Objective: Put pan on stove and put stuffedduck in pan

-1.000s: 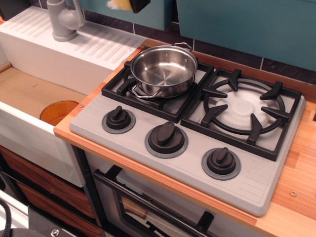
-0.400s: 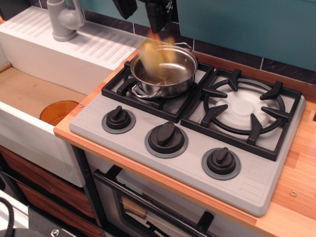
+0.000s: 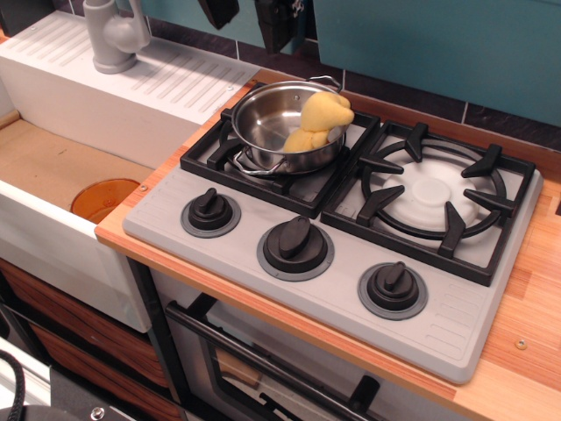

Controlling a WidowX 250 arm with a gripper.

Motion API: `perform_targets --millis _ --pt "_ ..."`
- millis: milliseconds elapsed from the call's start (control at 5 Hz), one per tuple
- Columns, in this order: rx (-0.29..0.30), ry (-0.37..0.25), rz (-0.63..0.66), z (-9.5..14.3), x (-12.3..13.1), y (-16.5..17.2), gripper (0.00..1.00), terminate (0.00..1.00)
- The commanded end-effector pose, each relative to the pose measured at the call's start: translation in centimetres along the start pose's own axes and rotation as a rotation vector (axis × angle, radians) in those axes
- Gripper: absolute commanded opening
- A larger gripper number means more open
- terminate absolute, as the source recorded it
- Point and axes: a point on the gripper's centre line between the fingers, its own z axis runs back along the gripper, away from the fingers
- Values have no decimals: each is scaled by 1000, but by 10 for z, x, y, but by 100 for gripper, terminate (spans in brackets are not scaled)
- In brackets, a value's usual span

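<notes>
The shiny steel pan [image 3: 272, 130] sits on the left burner of the grey stove [image 3: 237, 237]. The yellow stuffedduck [image 3: 317, 123] lies inside the pan, leaning against its right rim. My gripper [image 3: 248, 16] is at the top edge of the view, above and behind the pan. Its two black fingers [image 3: 278, 22] stand apart with nothing between them. It is well clear of the duck.
A white sink with a grey faucet [image 3: 114, 35] is to the left, with an orange disc [image 3: 105, 197] in the basin. The right burner grate [image 3: 434, 197] is bare. Three black knobs [image 3: 296, 246] line the stove front. A teal wall stands behind.
The duck dropped from the gripper into the pan and came to rest against the right rim. The gripper opened and rose slightly.
</notes>
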Motion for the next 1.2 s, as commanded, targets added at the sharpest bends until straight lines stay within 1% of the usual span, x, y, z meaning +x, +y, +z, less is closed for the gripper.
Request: perform_targets --millis 0,400,800,1000 --pt "9 -11 9 20 21 -23 100 0" --pt "-2 -5 50 24 24 -41 100 0" --pt "-22 21 81 23 34 -58 100 0" --pt "-15 21 64 20 35 -58 100 0"
